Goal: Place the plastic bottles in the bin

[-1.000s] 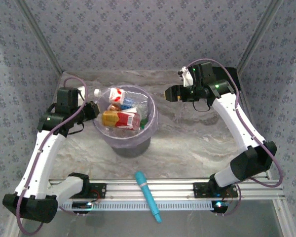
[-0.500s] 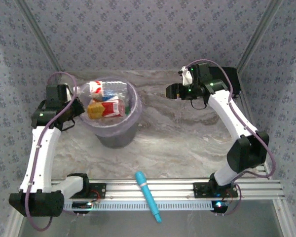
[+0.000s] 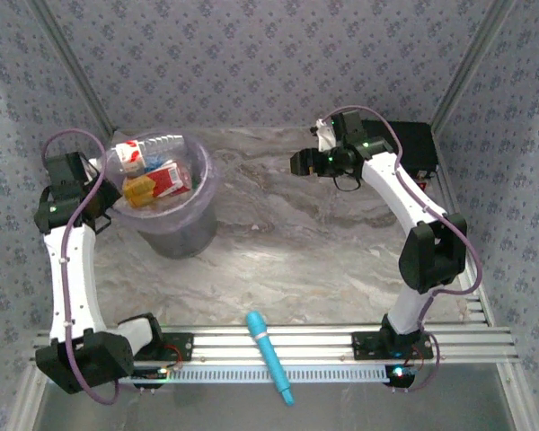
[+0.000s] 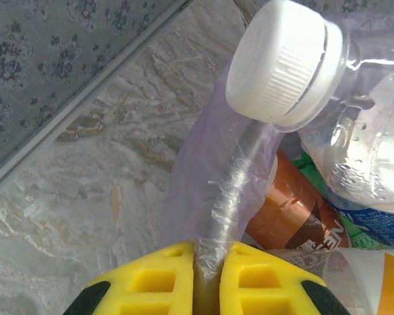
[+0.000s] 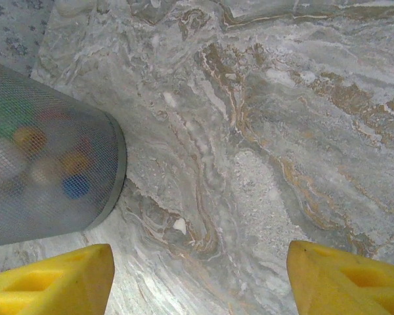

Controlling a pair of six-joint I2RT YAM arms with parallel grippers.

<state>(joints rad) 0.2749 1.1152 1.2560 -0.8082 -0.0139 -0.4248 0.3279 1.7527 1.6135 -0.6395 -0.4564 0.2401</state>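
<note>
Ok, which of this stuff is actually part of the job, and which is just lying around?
Part of the job:
- plastic bottles, piled inside the bin
- bin, its rim pinched by the left gripper
- right gripper, open, holding nothing

Just lying about:
- teal stick-shaped tool, at the near edge
- black case, far right corner

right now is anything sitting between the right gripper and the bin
Nothing visible: only bare table lies between the open right gripper and the bin. The left gripper is shut on the bin's rim.
</note>
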